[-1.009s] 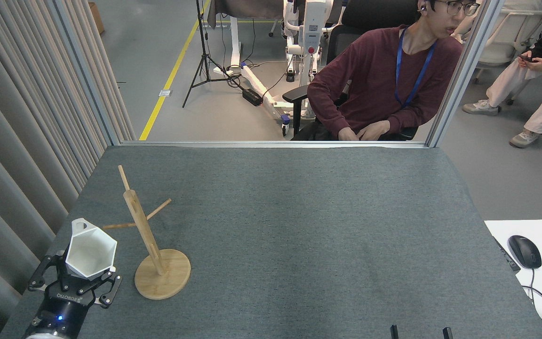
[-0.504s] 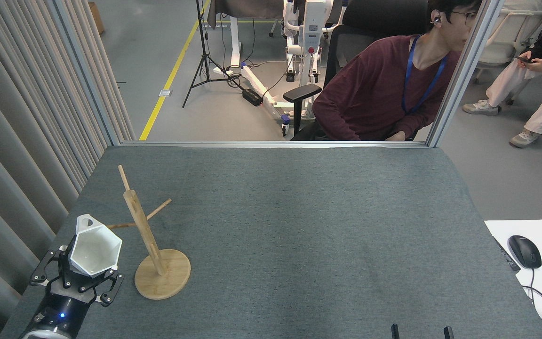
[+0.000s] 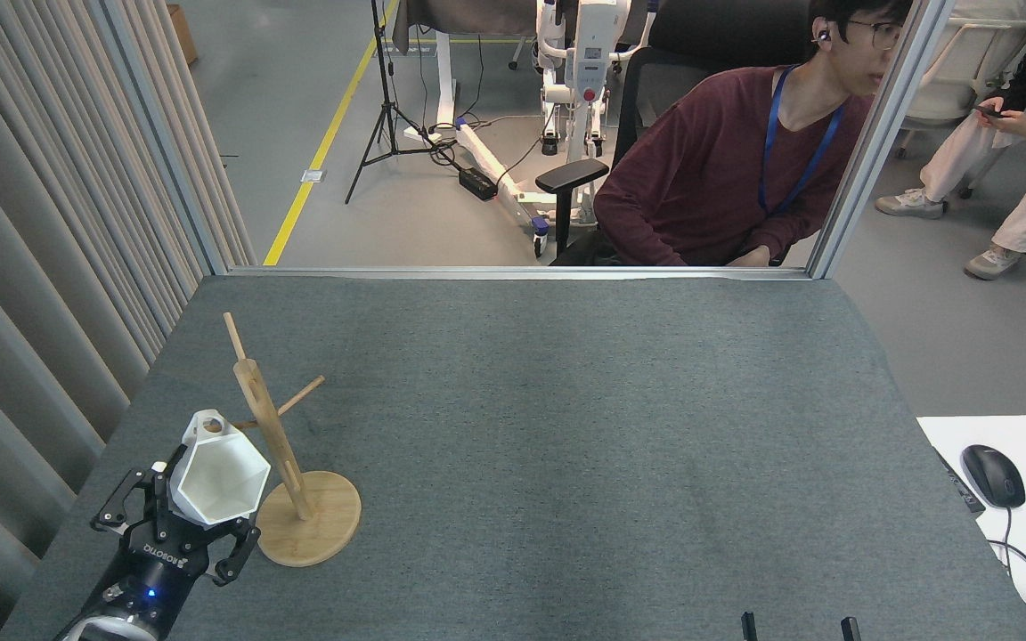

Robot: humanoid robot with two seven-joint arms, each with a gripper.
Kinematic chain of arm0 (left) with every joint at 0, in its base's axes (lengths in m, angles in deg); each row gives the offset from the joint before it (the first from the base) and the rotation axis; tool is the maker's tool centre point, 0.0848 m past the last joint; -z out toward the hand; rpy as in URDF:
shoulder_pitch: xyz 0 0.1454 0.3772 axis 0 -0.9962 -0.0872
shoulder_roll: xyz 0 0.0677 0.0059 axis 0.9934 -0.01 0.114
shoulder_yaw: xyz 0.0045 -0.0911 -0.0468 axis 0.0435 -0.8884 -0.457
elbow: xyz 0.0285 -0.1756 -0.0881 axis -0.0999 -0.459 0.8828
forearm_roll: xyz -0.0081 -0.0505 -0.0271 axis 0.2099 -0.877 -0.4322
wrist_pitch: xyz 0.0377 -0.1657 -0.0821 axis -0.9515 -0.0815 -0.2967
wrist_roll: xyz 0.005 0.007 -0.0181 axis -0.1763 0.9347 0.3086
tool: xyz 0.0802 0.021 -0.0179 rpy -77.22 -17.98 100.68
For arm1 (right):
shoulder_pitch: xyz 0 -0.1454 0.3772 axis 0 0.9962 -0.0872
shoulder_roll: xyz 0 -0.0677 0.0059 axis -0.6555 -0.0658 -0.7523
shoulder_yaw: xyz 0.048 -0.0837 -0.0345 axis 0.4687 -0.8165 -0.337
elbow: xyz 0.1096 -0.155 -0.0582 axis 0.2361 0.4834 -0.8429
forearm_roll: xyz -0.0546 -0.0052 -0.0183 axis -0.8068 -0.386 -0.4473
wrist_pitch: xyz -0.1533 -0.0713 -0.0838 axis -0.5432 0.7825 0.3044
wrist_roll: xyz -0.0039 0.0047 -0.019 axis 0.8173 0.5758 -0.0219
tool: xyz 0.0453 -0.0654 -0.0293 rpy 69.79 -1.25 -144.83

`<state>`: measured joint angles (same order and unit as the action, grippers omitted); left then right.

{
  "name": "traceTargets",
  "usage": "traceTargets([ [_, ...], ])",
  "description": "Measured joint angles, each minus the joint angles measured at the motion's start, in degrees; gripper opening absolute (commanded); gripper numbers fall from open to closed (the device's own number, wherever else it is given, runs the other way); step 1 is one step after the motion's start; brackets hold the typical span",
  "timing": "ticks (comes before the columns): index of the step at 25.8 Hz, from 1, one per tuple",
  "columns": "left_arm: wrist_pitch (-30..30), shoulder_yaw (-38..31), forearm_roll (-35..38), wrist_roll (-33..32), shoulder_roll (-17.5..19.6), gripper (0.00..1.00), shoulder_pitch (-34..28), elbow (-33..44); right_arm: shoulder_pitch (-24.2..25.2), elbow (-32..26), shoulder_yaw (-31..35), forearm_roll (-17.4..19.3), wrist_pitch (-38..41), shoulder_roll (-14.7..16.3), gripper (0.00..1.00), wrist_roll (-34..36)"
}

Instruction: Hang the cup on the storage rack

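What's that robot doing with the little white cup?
The robot's left gripper is holding a white faceted cup and has brought it right up beside a bamboo mug tree on the grey table. The small tab with a hole on the cup's rim sits at the tip of one of the tree's thin pegs, so the cup looks about to be hung, though it is not hanging on its own yet. Only the tips of the right gripper show at the bottom edge.
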<state>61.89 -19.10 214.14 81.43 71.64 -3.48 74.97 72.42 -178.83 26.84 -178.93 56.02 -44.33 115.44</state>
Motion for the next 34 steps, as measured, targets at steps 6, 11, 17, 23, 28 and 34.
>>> traceTargets([
  [6,0.0,0.7,1.0,0.0,-0.3,1.0,0.4,-0.1,0.0,0.3,0.1,0.1,0.0,0.0,0.98,0.5],
  [11,0.0,0.7,0.8,0.0,-0.3,1.0,0.3,0.3,-0.1,0.5,0.0,0.1,0.0,0.0,0.98,0.9],
  [17,-0.1,0.4,-0.5,0.8,-0.3,1.0,-2.0,2.2,-0.6,0.5,-0.1,0.1,0.0,-0.1,0.98,0.9],
  [23,-0.8,-0.6,-10.1,1.4,0.0,1.0,-11.8,5.7,-0.7,0.6,-0.1,0.0,0.0,-0.1,0.98,1.1],
  [28,-4.8,-2.0,-26.4,1.3,-0.1,1.0,-20.1,9.1,-0.7,0.6,0.1,0.0,0.0,-0.1,0.98,0.8],
  [34,-12.1,-5.1,-44.4,-0.9,0.4,1.0,-26.3,11.1,0.0,0.5,1.9,0.0,0.0,0.0,0.98,0.4],
])
